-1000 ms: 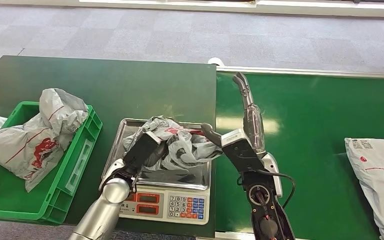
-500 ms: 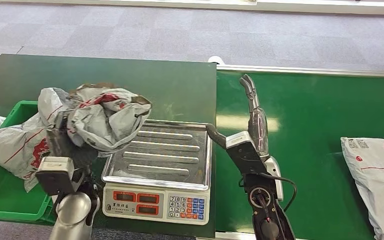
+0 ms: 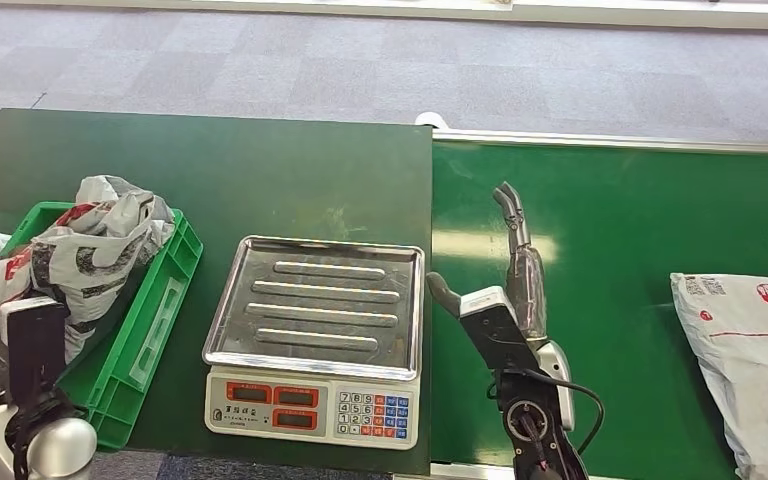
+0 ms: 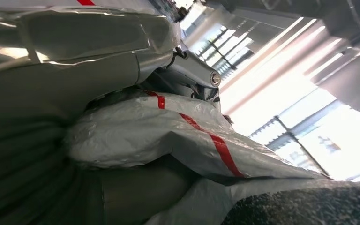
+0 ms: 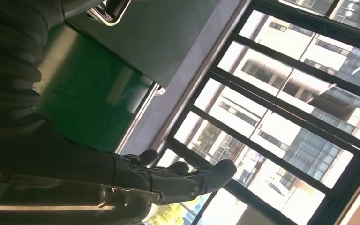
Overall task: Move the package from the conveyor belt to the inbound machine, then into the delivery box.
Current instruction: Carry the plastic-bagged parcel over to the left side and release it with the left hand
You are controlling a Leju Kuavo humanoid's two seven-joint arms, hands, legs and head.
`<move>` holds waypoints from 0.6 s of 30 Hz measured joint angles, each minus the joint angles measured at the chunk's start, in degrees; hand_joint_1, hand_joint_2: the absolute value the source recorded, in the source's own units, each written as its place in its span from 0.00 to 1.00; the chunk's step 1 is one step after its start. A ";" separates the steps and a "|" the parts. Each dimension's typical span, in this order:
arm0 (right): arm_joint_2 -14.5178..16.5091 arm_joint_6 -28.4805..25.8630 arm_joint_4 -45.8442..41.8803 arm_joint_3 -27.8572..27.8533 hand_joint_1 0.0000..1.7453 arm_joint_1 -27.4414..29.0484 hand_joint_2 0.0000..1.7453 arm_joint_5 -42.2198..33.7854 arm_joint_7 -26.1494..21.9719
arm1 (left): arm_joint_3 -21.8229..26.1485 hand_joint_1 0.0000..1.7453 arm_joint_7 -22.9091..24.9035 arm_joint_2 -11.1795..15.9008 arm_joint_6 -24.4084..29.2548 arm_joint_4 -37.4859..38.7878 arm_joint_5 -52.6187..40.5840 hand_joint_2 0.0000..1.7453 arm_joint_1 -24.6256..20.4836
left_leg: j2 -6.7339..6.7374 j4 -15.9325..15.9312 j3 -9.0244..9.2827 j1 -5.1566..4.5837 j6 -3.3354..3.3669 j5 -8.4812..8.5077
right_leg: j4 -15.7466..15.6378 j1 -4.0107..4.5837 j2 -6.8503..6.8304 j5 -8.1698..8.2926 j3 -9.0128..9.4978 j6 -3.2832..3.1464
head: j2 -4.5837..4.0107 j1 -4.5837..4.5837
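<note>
The crumpled grey plastic mail package (image 3: 95, 245) with red and black print lies in the green plastic delivery crate (image 3: 150, 330) at the counter's (image 3: 260, 170) left end, on top of other grey bags. The left hand (image 3: 30, 350) is low beside it; in the left wrist view its fingers (image 4: 98, 51) press against grey film with red stripes, but whether they grip it cannot be told. No print is legible. The steel-pan weighing scale (image 3: 315, 305) with a keypad stands bare at centre. The right hand (image 3: 505, 290) hovers over the green conveyor belt (image 3: 640, 220), fingers (image 3: 512, 215) stretched apart, holding nothing. Another grey package (image 3: 750, 340) with a white label lies at the belt's right edge.
</note>
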 joint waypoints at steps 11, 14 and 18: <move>0.02 0.69 -0.95 -0.51 0.00 0.83 1.00 0.74 1.29 | 5.05 0.01 14.65 2.21 -8.77 11.74 -16.38 1.00 -0.63 | -0.01 0.00 0.00 0.00 0.00 0.00 | 0.00 0.00 0.00 0.00 -0.01 0.00 | 0.00 0.00; 0.02 0.69 -1.06 -0.65 0.00 1.09 1.00 0.77 1.30 | 5.10 0.01 14.57 2.34 -9.36 12.83 -15.82 1.00 -1.06 | -0.01 0.00 0.00 0.00 0.00 0.00 | 0.00 0.00 -0.01 0.00 0.01 0.00 | 0.00 0.00; 0.02 0.68 -1.14 -0.81 0.00 1.24 1.00 0.82 1.30 | 5.22 0.00 13.98 2.49 -9.58 13.59 -14.70 1.00 -1.53 | -0.04 0.00 0.04 0.00 0.00 0.00 | 0.00 0.00 -0.02 0.00 0.04 0.00 | 0.00 -0.01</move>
